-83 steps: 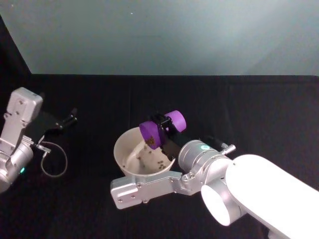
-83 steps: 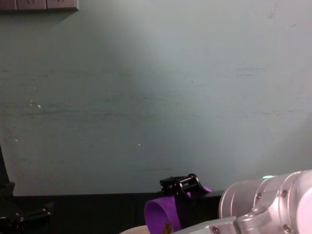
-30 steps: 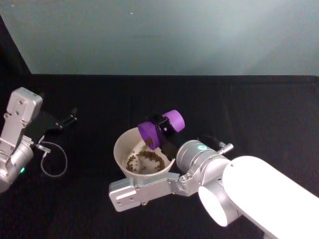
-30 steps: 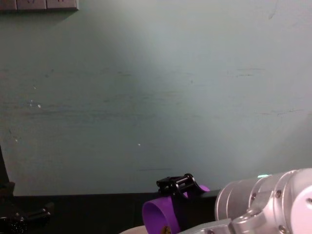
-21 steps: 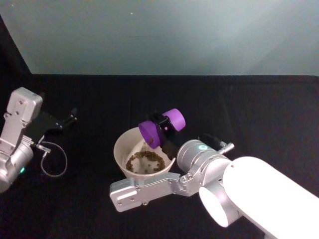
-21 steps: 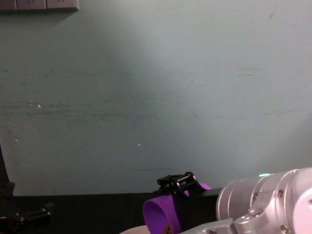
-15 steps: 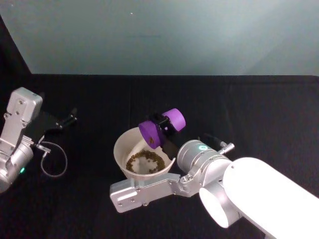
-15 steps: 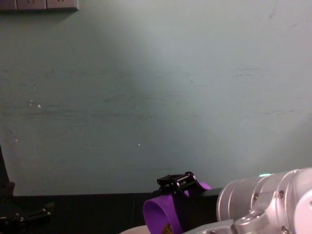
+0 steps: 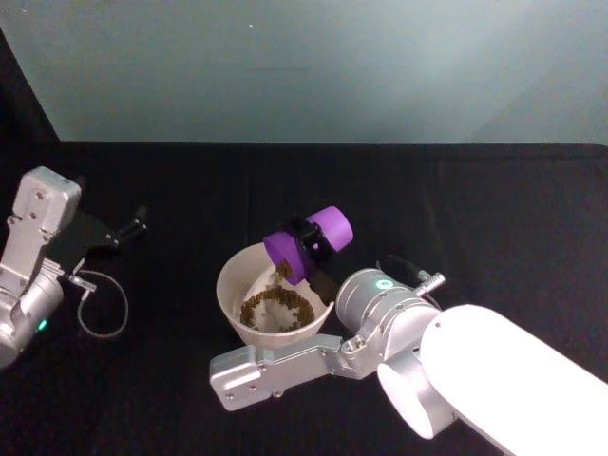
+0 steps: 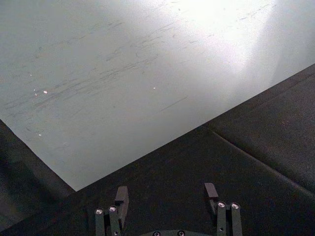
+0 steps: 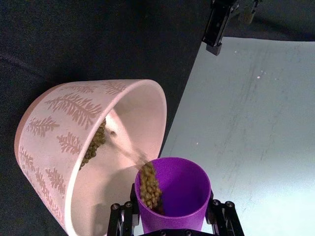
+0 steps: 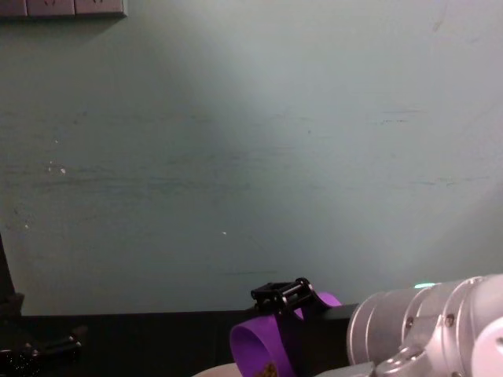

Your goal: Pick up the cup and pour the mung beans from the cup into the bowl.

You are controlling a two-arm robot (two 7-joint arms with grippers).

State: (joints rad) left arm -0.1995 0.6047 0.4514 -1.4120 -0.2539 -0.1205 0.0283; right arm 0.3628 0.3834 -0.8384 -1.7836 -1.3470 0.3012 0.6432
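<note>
Right gripper (image 9: 312, 249): clamped on the cup from two opposite sides, a black finger pressed to each side of the wall; it is held in the air above the far right part of the bowl. In the right wrist view the gripper (image 11: 173, 222) shows with the cup filling the gap between its fingers.
Cup (image 9: 285, 253): purple, lifted clear of the table and tipped steeply, mouth turned down and to the left toward the bowl, base raised to the right. Its lip hangs over the bowl's inner edge. From the chest view the cup (image 12: 258, 350) shows side-on with its open rim facing left.
Mung beans (image 11: 147, 186): a heap lies against the lower side of the cup's mouth, and a thin stream runs from the lip into the bowl. More beans (image 9: 275, 306) lie in a ring-shaped layer on the bowl's floor.
Bowl (image 9: 226, 281): pale pinkish-white, standing upright on the table just in front of the right arm's forearm. Its outer wall (image 11: 55, 123) bears a leaf pattern.
Left gripper (image 9: 131, 226): at the table's left side, well apart from the bowl; its fingers (image 10: 121, 195) stand spread with nothing between them.
Table (image 9: 494, 209): covered in black cloth.
Wall (image 9: 332, 66): pale green, behind the table.
Cable (image 9: 103, 310): a loop lying on the cloth beside the left arm.
</note>
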